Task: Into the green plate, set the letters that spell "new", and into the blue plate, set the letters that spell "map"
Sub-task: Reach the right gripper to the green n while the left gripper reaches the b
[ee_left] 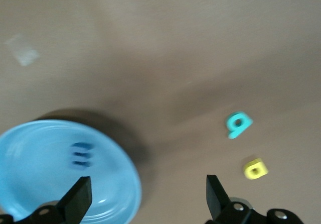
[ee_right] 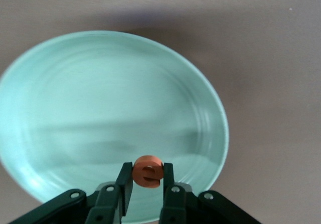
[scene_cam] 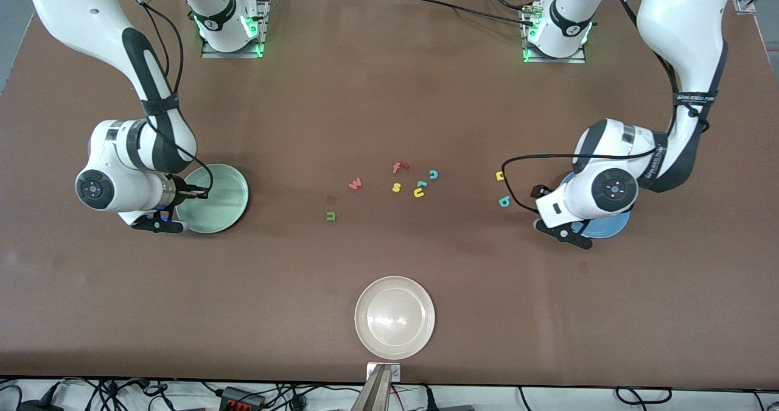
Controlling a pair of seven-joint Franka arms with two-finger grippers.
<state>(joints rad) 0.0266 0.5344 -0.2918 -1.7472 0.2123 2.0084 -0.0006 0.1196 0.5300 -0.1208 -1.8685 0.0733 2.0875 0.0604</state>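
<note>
My right gripper (ee_right: 147, 176) is shut on the orange e (ee_right: 147, 172) and holds it over the green plate (ee_right: 75, 98), at the right arm's end of the table (scene_cam: 222, 213). My left gripper (ee_left: 149, 196) hangs open over the rim of the blue plate (ee_left: 35, 184), in which the blue m (ee_left: 81, 154) lies. In the front view the left arm's hand covers most of the blue plate (scene_cam: 613, 226). The teal p (scene_cam: 504, 201) and yellow a (scene_cam: 500, 176) lie on the table beside that plate. The red-pink w (scene_cam: 355, 183) and dark green n (scene_cam: 330, 216) lie mid-table.
A red f (scene_cam: 398, 167), yellow s (scene_cam: 396, 187), teal c (scene_cam: 433, 174) and yellow u-shaped letter (scene_cam: 419, 193) lie clustered mid-table near the w. A cream-white plate (scene_cam: 394, 316) sits by the table edge nearest the front camera.
</note>
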